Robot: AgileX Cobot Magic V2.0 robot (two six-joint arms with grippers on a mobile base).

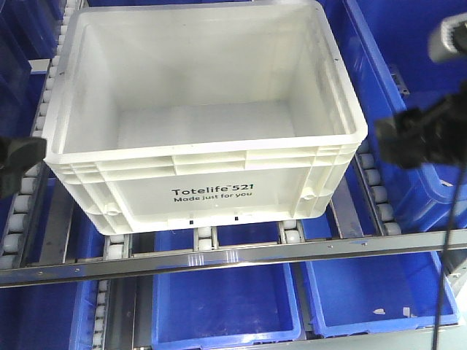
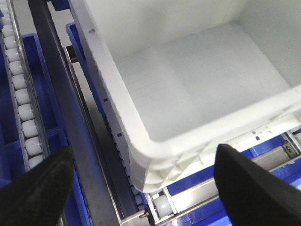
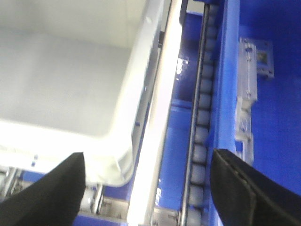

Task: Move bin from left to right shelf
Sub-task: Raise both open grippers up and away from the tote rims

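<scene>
In the front view, nearest us is the bright metal front rail of the shelf (image 1: 219,260), with blue plastic bins (image 1: 226,306) on the level beneath it. Behind the rail sits the large white rectangular plastic tote with the ribbed rim and black "Totelife 521" print (image 1: 211,124), empty, resting on white roller tracks (image 1: 206,237). The left gripper (image 1: 18,164) shows as a dark shape just beside the tote's left rim, and the right gripper (image 1: 423,135) hangs off its right side, apart from the wall.

From the left wrist, we see two black fingers (image 2: 35,186) spread wide, the tote's near corner (image 2: 155,155) between them, neither pad touching it.

From the right wrist, the black fingers (image 3: 244,188) are likewise wide apart, straddling the tote's other corner (image 3: 115,155) and a roller track (image 3: 200,136); nothing is held.

How far along the task is we leave open: both arms flank the tote, which stands on the shelf, not gripped, and whether this shelf is the left or right one we cannot tell.
</scene>
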